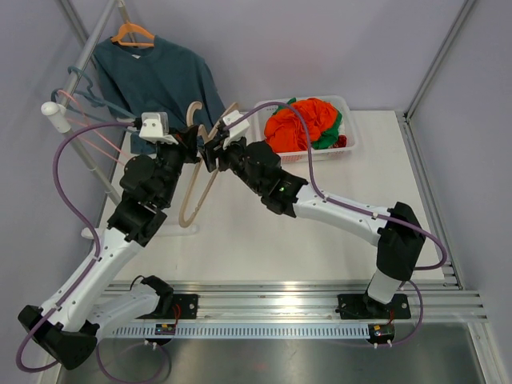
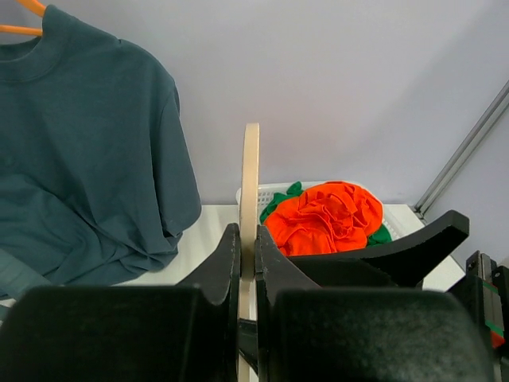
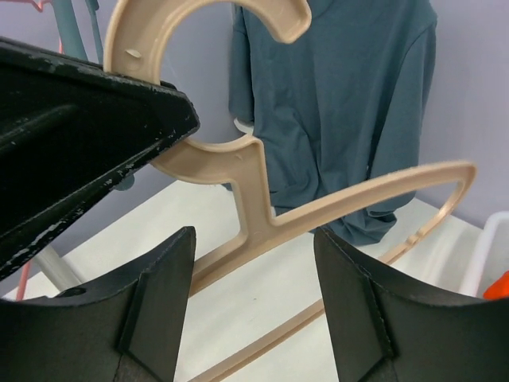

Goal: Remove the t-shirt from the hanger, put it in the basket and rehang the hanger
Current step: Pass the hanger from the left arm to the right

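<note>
Beige hanger (image 2: 250,175) was clenched in the left gripper (image 2: 246,239); the right gripper (image 3: 253,243) stood released, fingers (image 3: 159,306) either side of its neck.

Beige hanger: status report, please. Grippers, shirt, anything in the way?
Left gripper shut on bare beige plastic hanger. Right gripper open, jaws either side of its neck. Teal t-shirt hangs on orange hanger, untouched. No obstruction seen.

White table (image 1: 264,240), level. One white basket (image 1: 350,104) stands at the far right side, holding orange and green clothes (image 1: 300,124). Rack foot (image 1: 86,233) at left edge.
</note>
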Available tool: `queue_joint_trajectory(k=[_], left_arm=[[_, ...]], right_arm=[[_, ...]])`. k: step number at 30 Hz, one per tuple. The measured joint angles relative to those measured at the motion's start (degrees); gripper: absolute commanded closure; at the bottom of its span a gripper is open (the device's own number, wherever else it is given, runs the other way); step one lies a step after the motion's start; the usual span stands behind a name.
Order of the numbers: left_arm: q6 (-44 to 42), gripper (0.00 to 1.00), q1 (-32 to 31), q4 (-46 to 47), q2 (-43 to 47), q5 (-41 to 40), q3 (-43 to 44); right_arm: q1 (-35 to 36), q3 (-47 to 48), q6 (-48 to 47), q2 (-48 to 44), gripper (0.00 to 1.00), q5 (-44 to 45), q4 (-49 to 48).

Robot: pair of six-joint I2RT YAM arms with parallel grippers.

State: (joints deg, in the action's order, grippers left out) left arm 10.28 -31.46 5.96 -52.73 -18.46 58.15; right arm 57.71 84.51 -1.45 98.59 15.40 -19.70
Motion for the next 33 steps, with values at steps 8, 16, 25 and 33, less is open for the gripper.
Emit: queue_joint_trajectory(k=[8, 16, 25, 33], left_arm=[[0.9, 1.0, 0.0, -4.3, -0.1, 0.5, 1.0], [1.7, 1.0, 0.0, -5.1, -0.3, 1.5, 1.1], [1.8, 1.0, 0.0, -6.5, -0.7, 2.3, 1.1], [2.6, 1.0, 0.0, -6.1, -0.7, 2.7, 1.1]], right_arm=[[0.0, -3.0, -3.4, 0.1, 0.38, 0.0, -4.7], [0.0, -2.9, -5.0, 1.0, 0.51, 0.3, -5.9], [0.0, -2.4, -5.2, 2.4, 0.55, 0.2, -6.3], [0.0, -1.2, -5.2, 3.5, 0.83, 1.5, -6.9]])
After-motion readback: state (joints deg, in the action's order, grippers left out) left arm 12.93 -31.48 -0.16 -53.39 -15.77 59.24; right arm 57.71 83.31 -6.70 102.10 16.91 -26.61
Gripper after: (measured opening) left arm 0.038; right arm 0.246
